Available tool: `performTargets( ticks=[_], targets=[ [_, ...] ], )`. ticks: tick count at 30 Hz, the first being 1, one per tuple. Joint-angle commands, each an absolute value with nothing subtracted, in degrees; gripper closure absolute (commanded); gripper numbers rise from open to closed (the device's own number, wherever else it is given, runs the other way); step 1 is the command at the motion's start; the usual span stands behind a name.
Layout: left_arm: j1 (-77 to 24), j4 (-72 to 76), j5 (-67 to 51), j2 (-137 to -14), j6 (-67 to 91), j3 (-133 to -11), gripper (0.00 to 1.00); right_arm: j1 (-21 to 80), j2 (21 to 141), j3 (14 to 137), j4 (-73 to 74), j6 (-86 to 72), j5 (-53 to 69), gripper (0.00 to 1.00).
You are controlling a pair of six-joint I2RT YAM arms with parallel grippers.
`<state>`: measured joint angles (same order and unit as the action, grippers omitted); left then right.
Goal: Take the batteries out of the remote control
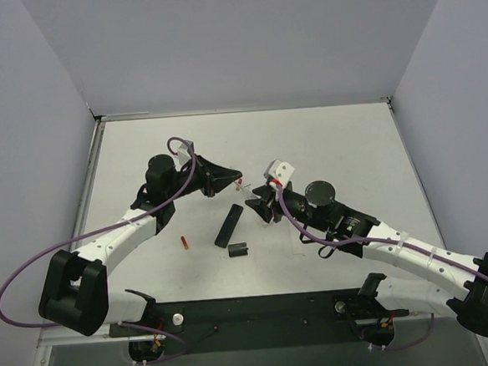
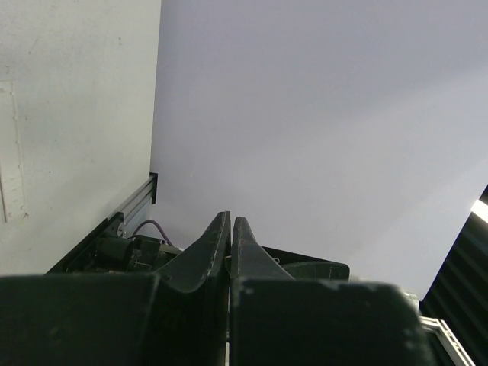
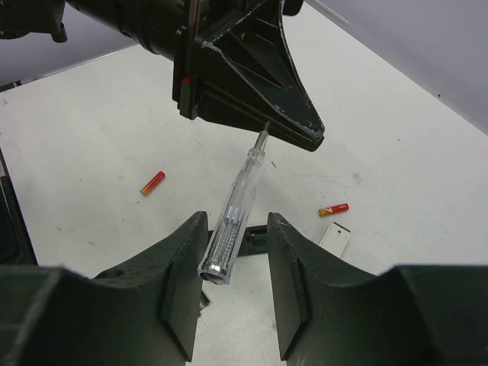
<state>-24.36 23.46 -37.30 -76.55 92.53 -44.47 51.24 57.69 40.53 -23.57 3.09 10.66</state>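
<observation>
The black remote control (image 1: 228, 226) lies on the table between the two arms; one end of it (image 3: 255, 240) shows low between my right fingers. One red battery (image 1: 184, 242) lies left of the remote. In the right wrist view there are two red batteries (image 3: 152, 183) (image 3: 333, 209) on the table. My left gripper (image 1: 237, 179) (image 2: 230, 221) (image 3: 293, 130) is shut on the metal tip of a clear screwdriver (image 3: 238, 210). Its handle hangs between the fingers of my right gripper (image 1: 254, 206) (image 3: 238, 221). Those jaws stand apart, with a gap on the handle's right side.
A short black block (image 1: 238, 250) lies just below the remote. A small white flat piece (image 3: 334, 239) rests beside the right-hand battery. Pale walls close the table in at the back and on both sides. The arm bases line the near edge.
</observation>
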Motion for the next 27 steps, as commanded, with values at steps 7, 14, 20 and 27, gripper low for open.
performTargets(
  ticks=[7, 14, 20, 27],
  targets=[
    [-24.87, 28.12, -37.35, -75.06, 93.87, -42.80, 1.00, 52.82, 58.71, 43.59, -29.79, 4.92, 6.24, 0.72],
    [-24.96, 29.88, -38.58, -76.20, 94.57, -42.98, 1.00, 53.70, 58.97, 43.95, -29.01, 6.15, 4.40, 0.94],
    [-24.96, 29.10, -41.83, -78.22, 89.84, -46.65, 0.53, 54.23, 57.48, 45.17, -26.03, 6.24, 0.18, 1.00],
    [-24.96, 13.30, -45.01, -81.74, 75.95, -54.14, 0.32, 52.04, 56.60, 50.35, -10.06, 3.70, -6.41, 1.00]
  ],
)
